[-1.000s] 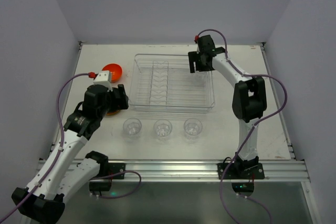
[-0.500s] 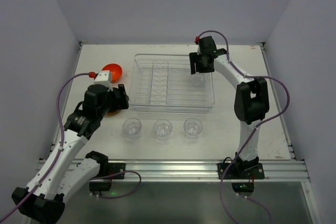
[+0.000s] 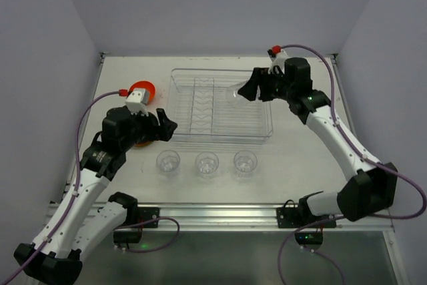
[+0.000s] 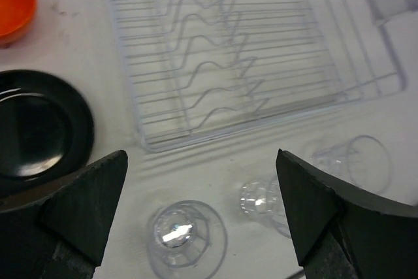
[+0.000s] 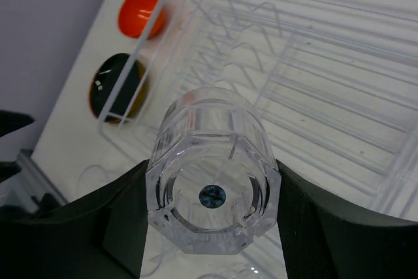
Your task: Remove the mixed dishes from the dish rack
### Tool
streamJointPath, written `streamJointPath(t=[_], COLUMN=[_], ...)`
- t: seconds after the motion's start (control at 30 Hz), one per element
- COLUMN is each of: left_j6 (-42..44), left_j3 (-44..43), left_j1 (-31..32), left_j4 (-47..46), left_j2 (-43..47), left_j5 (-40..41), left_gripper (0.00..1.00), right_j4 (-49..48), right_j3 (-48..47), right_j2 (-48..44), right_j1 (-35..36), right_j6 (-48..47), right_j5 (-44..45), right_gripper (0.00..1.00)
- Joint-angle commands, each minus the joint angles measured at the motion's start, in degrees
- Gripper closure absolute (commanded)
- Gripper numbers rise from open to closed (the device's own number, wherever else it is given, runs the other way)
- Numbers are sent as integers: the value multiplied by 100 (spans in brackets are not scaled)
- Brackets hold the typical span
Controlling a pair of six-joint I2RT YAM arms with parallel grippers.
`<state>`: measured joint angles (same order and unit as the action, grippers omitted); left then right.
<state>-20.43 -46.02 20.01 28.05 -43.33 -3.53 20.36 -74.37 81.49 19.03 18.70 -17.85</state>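
The clear dish rack (image 3: 200,108) stands mid-table and holds no dishes; it also shows in the left wrist view (image 4: 248,57) and the right wrist view (image 5: 326,63). My right gripper (image 3: 247,91) is shut on a clear ribbed tumbler (image 5: 212,174), held tilted above the rack's right side. Three tumblers (image 3: 167,161), (image 3: 207,163), (image 3: 245,162) stand in a row in front of the rack. The orange bowl (image 3: 142,91) sits left of the rack. My left gripper (image 3: 168,127) is open and empty, over the table near the black plate (image 4: 32,132).
The black plate lies on top of a stack whose yellow-brown rim shows in the right wrist view (image 5: 111,119). The stack sits under my left arm, between the bowl and the tumbler row. Grey walls close in the table on three sides.
My right gripper has lifted the tumbler up out of the rack's far right corner and the arm has swung out to the right. My left gripper has shifted slightly right.
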Motion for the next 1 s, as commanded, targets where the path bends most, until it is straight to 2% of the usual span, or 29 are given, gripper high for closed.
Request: streamJointPath(t=[0.0,0.1,0.13,0.2,0.23,0.37,0.5,0.6,0.73,0.8,0.83,0.87,0.93,0.97], left_j6=[-294,-1093,-1617,-2130,-2506,-2843,-3160,-3239,-3222,-3152,-3126,-3091,-2976,-2924], left_j3=[128,444,662,848,910,963,990,963,814,744,700,691,673,656], left_j1=[-6,20,90,266,528,1530,2409,2831,3184,3342,3369,3404,3483,3501], left_j4=[-1045,-2380,-3314,-4111,-4446,-5247,-5925,-6399,-6935,-7041,-7042,-7042,-6955,-6867], left_j2=[140,272,333,343,291,10,-534,-895,-1256,-1396,-1415,-1432,-1432,-1424], left_j5=[-2145,-3263,-3451,-3689,-3655,-2874,-2549,-2425,-2310,-2240,-2196,-2144,-1985,-1863], left_gripper=[0,0,0,0,0,0,0,0,10,31,57,71,100,100], right_j4=[-1445,-2628,-2903,-3422,-3886,-4899,-6014,-6455,-6711,-6747,-6695,-6642,-6545,-6493], right_j3=[860,1922,2117,2496,2819,3498,4034,4228,4395,4535,4580,4624,4756,4852], right_j2=[-958,-1767,-1960,-2461,-2619,-3278,-3482,-3509,-3596,-3684,-3789,-3851,-3965,-4122], right_j1=[22,22,22,22,22,22,22,22,22,22,31,22,22,22], right_j6=[722,1258,1398,1812,1926,2488,2954,3227,3307,3246,3132,3070,2991,2982], right_j5=[-1763,-2283,-2650,-2925,-3100,-3427,-3708,-3849,-3990,-3929,-3902,-3867,-3788,-3762], right_gripper=[100,100,100,100,100,100,100,100,100,100,100,98,89,78])
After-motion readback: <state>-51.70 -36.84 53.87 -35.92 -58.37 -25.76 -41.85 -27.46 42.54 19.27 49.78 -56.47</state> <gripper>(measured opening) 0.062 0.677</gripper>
